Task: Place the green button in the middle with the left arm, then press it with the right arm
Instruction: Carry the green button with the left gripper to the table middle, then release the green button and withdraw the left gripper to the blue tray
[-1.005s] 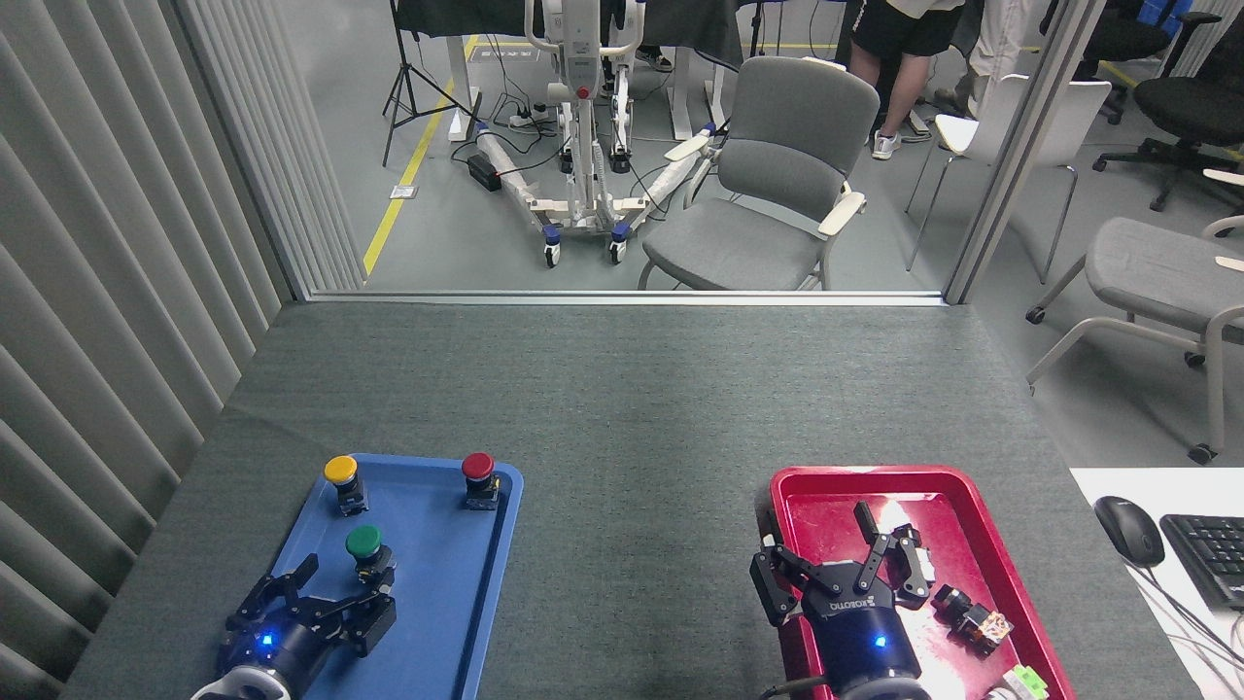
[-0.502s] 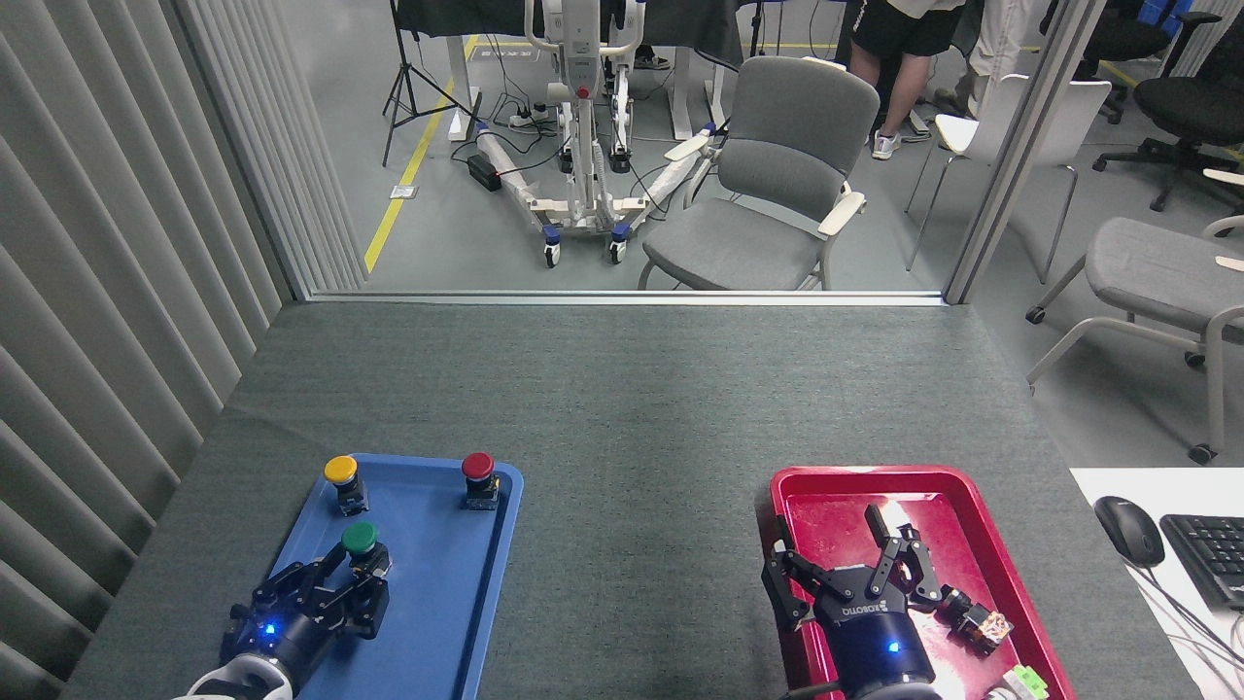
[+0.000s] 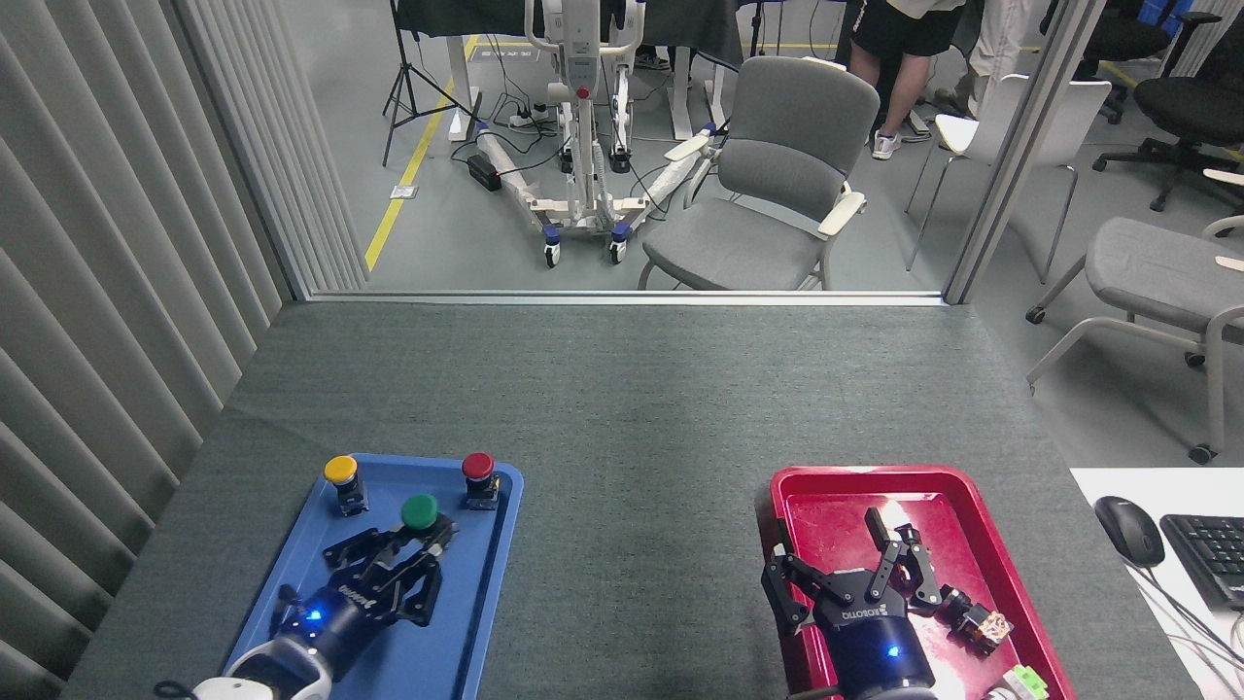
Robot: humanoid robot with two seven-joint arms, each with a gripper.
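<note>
Left gripper (image 3: pixel 413 541) closed around base of green button (image 3: pixel 420 509), cap showing above fingertips, over blue tray (image 3: pixel 483 622), between yellow button (image 3: pixel 340 471) and red button (image 3: pixel 477 467). Whether base rests on tray or is lifted: cannot tell. Right gripper (image 3: pixel 844 564) spread open, holding nothing, over red tray (image 3: pixel 1011 583). Step in hand: carry to bare mat (image 3: pixel 632 506) between trays. Advice: lift clear of tray rim, steer past red button, keep cap upright, set base flat before release.

Green button (image 3: pixel 420 510), upright, over blue tray (image 3: pixel 476 603)
</note>
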